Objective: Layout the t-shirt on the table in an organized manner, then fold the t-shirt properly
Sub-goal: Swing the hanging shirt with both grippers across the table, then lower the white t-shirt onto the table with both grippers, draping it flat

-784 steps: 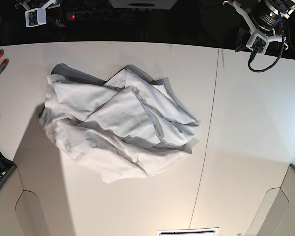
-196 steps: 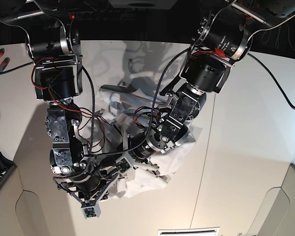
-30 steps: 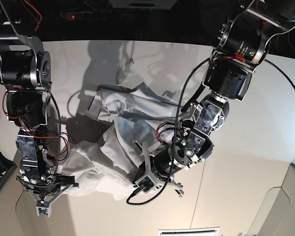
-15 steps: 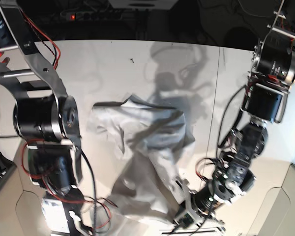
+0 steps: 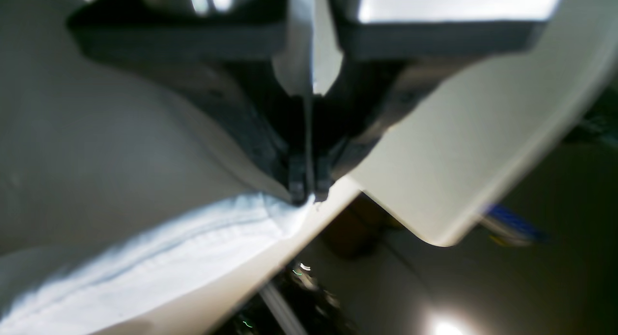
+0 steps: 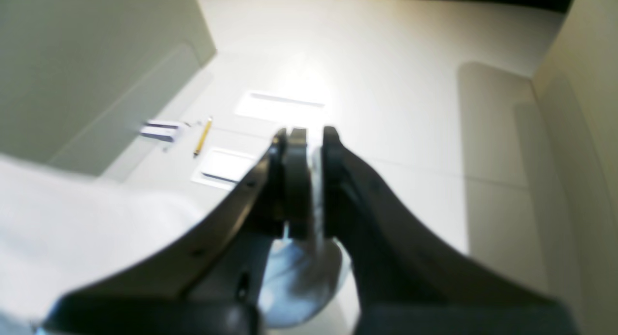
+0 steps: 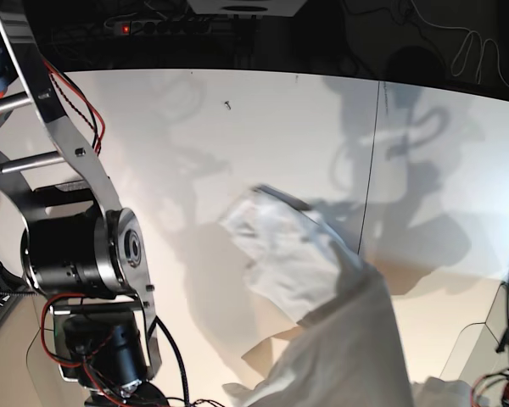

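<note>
The white t-shirt (image 7: 318,280) hangs lifted off the table (image 7: 237,136), stretched from mid-table down to the front right. In the left wrist view, my left gripper (image 5: 308,196) is shut on a corner of the t-shirt (image 5: 145,267), whose hemmed edge trails to the lower left. The right wrist view shows my right gripper (image 6: 311,137) shut on the t-shirt (image 6: 294,282), with thin cloth pinched between its fingers and a bunch below. Neither gripper shows in the base view.
The left arm's big black joint (image 7: 76,254) fills the left foreground of the base view. A dark seam (image 7: 371,161) crosses the table. A yellow pencil (image 6: 203,136) and white slips lie on the pale surface beyond the right gripper.
Both arms have drawn further toward the near edge and their grippers out of the base view. The t-shirt has been pulled up and to the front right, its far end sliding across the table.
</note>
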Robot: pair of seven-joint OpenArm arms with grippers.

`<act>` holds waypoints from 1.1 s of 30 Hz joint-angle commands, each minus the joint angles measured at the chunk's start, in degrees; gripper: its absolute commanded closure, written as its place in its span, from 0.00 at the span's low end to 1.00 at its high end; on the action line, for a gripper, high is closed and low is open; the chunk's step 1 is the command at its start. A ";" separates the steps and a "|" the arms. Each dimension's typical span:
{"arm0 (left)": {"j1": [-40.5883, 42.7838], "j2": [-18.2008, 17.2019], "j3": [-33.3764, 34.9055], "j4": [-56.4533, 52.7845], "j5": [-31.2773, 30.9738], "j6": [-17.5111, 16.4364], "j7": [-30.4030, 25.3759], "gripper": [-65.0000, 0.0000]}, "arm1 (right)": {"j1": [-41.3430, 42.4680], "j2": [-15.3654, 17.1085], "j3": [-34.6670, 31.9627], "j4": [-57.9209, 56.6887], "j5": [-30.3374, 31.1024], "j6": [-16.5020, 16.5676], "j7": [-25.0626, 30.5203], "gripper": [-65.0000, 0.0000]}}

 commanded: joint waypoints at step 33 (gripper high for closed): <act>10.05 -1.64 -0.74 1.01 -61.07 -16.51 42.18 1.00 | -9.55 3.98 -1.40 1.11 -3.08 6.16 0.13 1.00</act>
